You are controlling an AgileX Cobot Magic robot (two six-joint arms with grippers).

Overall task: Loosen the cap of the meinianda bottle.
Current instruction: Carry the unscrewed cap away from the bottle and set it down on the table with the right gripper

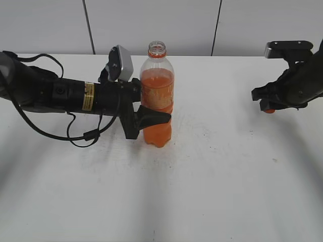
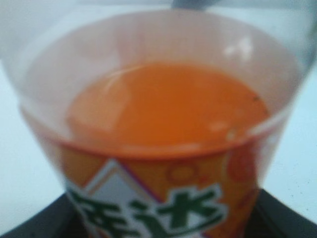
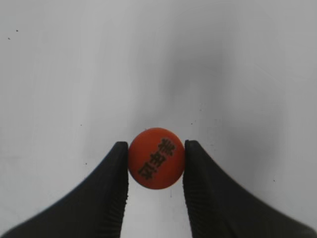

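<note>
The bottle (image 1: 157, 98) stands upright on the table (image 1: 212, 176), uncapped, clamped at its waist by the left pincer (image 1: 151, 117). Well to the right, the right pincer (image 3: 156, 166) pinches the cap (image 3: 156, 158) above the table.

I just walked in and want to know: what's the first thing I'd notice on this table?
The tall meinianda bottle of bright orange drink stands in the middle of the white table, with its top open. The left gripper hugs it around the waist. Off to the right, the right gripper pinches the little orange cap, away from the bottle.
</note>
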